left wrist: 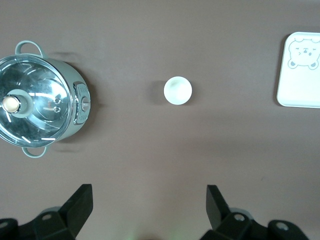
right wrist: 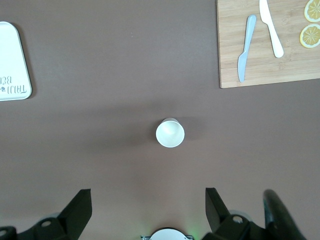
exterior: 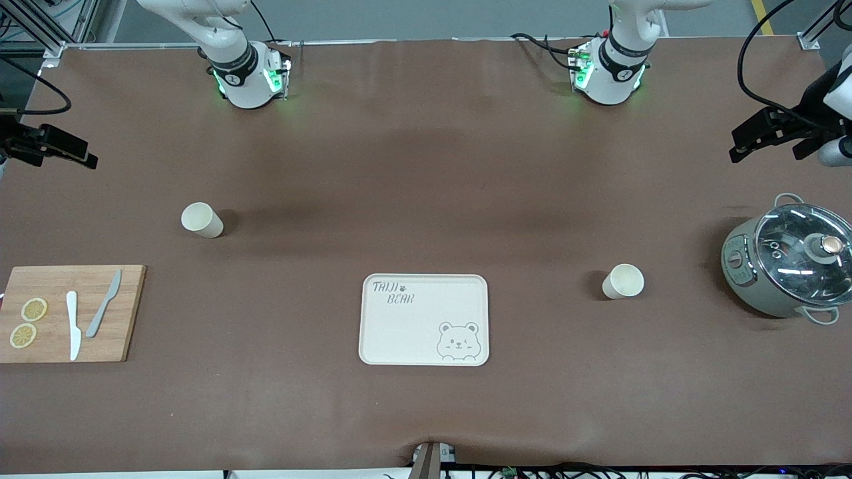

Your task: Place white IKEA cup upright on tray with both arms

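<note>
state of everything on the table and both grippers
tray: bare
cup near right arm's end: upright, untouched
cup near left arm's end: upright, untouched
pot: lid on
left gripper: jaws open, above table
right gripper: jaws open, above table

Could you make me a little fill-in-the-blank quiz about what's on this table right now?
1. Two knives and two lemon slices lie on the wooden ____.
2. The cream tray shows a drawing of a ____.
3. Two white cups stand on the table; the number on the tray is ____.
4. The left claw and right claw both have their fingers ____.

Missing words: cutting board; bear; zero; open
</note>
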